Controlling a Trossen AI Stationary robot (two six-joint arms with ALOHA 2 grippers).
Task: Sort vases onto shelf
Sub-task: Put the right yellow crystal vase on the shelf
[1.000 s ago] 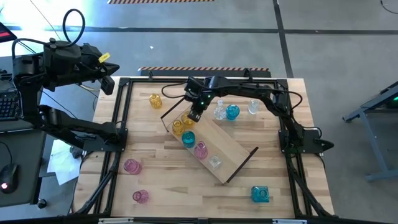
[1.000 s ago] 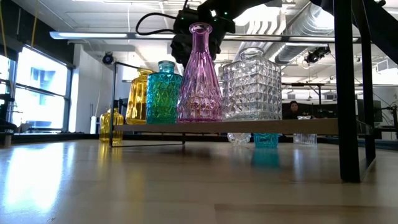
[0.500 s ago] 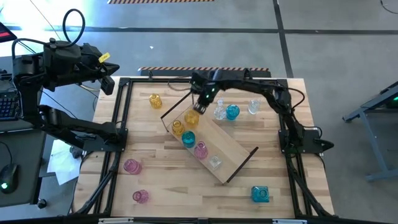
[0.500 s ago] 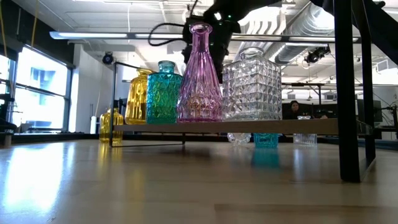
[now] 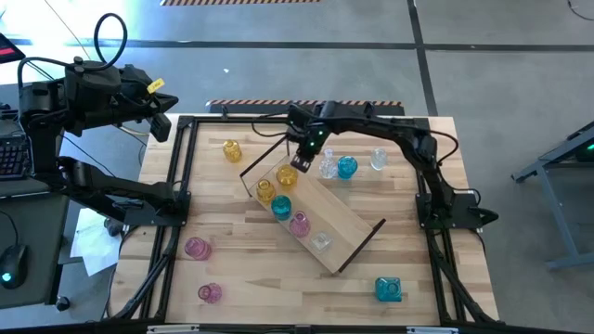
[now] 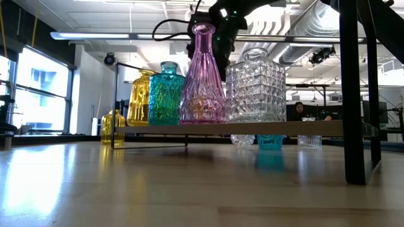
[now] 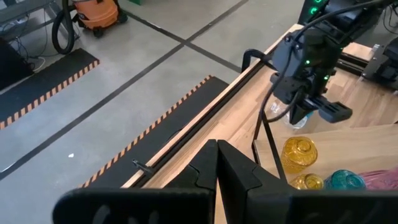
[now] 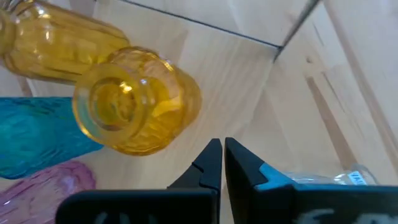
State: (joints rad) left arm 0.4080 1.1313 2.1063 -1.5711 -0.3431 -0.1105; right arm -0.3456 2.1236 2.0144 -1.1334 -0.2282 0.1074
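Light-wood shelf (image 5: 327,223) lies diagonally on the worktop (image 5: 232,278) from above, carrying amber, teal, pink and clear vases (image 5: 280,206); the right gripper (image 5: 302,164) hovers over its far end beside a round amber vase (image 5: 285,174). Level view: four vases (image 6: 203,79) line the shelf (image 6: 252,128). Right wrist: fingers (image 8: 211,163) nearly closed, empty. The left gripper (image 7: 217,180) waits off the worktop, fingers pressed together.
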